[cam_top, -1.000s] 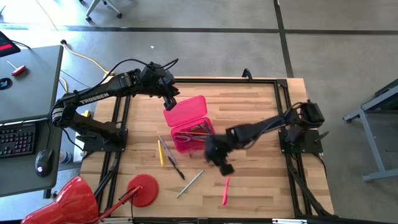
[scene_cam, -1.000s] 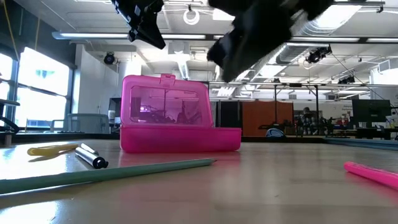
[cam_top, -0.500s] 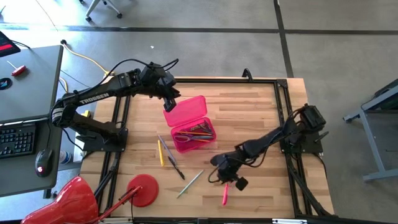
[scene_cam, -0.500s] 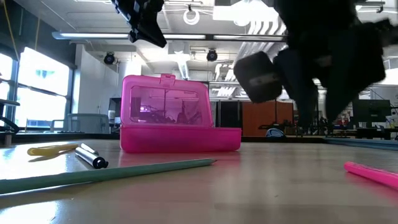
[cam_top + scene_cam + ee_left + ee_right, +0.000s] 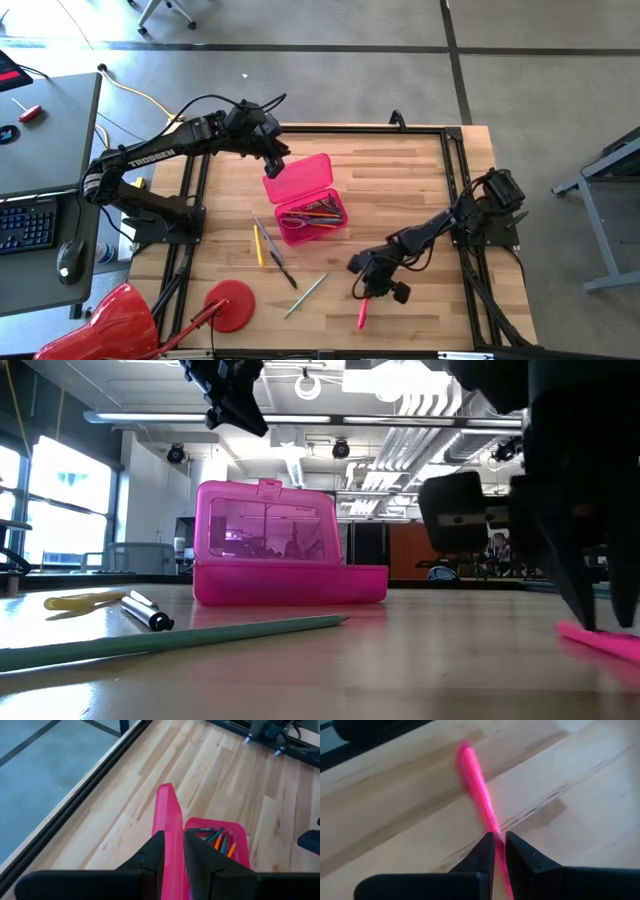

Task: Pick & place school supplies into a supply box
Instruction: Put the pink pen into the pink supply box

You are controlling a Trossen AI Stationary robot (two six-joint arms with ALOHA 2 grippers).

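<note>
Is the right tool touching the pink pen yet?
Not yet. The right wrist view shows the right tool with both fingers nearly shut over the pink pen, not gripping it.

My left arm reaches from its base out to the box (image 5: 305, 205), forearm angled down, and its left hand (image 5: 277, 167) hangs well above it. The two dark fingers (image 5: 150, 857) are part open and hold nothing. My right arm stretches low from its own base toward the near side of the box, wrist bent down to the tabletop (image 5: 400, 190). The right hand (image 5: 366, 293) points down at a slant, well apart from the box, its fingers (image 5: 485, 850) nearly together over a pink pen (image 5: 477, 795), not gripping it.
</note>
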